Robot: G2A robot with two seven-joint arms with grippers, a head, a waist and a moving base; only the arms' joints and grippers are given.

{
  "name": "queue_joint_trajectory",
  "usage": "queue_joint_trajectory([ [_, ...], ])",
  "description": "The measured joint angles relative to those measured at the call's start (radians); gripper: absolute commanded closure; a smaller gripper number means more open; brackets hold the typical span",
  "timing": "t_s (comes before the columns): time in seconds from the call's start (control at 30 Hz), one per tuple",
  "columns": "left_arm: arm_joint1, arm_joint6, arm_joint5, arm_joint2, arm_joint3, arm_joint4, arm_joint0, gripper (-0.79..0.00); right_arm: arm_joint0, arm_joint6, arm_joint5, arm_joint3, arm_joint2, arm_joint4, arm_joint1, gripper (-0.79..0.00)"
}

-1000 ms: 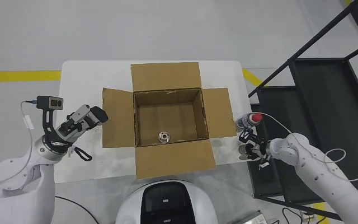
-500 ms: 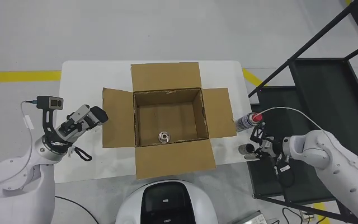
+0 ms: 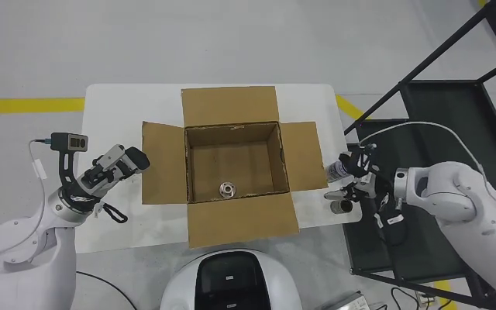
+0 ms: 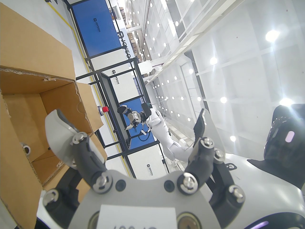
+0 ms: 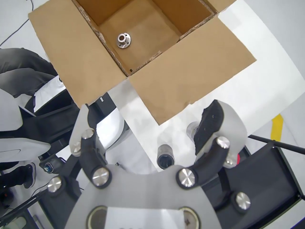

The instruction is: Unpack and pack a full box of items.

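R tool (image 3: 357, 180) nearer cylindrical metal can (image 3: 334, 171)

A pale grey floor (image 3: 232, 39) surrounds the white bench (image 3: 124, 108). A yellow line (image 3: 39, 105) runs across the floor to the left of the bench, and a short piece of it shows past the bench's right edge. Black metal shelving (image 3: 449, 124) with a slanted bar stands just right of the bench. The left wrist view shows black-framed partitions with blue panels (image 4: 95, 32) and white panels far across the hall. Above them is a high white ceiling (image 4: 238, 48) dotted with bright round lamps (image 4: 271, 35).
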Motion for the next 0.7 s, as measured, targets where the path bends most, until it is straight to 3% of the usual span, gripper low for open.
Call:
queue_joint_trajectory([
  [0.2, 0.0, 0.0, 0.0, 0.0, 0.0, 0.0, 0.0, -0.785, 0.211, 0.058, 0.048, 0.044, -0.19, -0.018, -0.021, -0.785],
  [0.4, 0.0, 0.0, 0.0, 0.0, 0.0, 0.0, 0.0, -0.785, 0.421, 0.031, 0.037, 0.092, -0.388, -0.114, -0.064, -0.785],
  [0.7, 0.0, 0.0, 0.0, 0.0, 0.0, 0.0, 0.0, -0.785, 0.437, 0.028, 0.04, 0.098, -0.402, -0.12, -0.067, -0.785],
])
